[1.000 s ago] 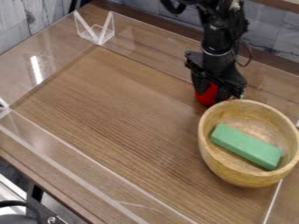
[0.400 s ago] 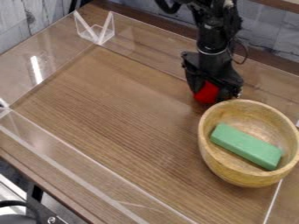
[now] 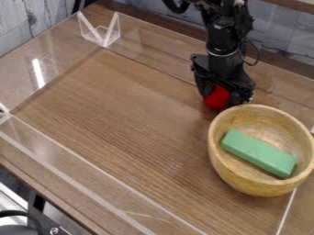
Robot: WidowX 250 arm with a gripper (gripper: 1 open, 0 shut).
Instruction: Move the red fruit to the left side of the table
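Note:
The red fruit point(image 3: 218, 93) lies on the brown wood-grain table point(image 3: 123, 119) at the back right, just behind the bowl. My black gripper point(image 3: 219, 90) points down over it, jaws open, with a finger on either side of the fruit. Only the fruit's front red part shows; the rest is hidden by the fingers. I cannot tell whether the fingers touch it.
A tan round bowl point(image 3: 233, 169) holding a green rectangular block point(image 3: 259, 153) stands at the right, close in front of the gripper. Low clear acrylic walls point(image 3: 50, 55) edge the table. The left part of the tabletop is bare wood.
The gripper's fingers have spread slightly wider around the red fruit. The arm has shifted slightly to the left.

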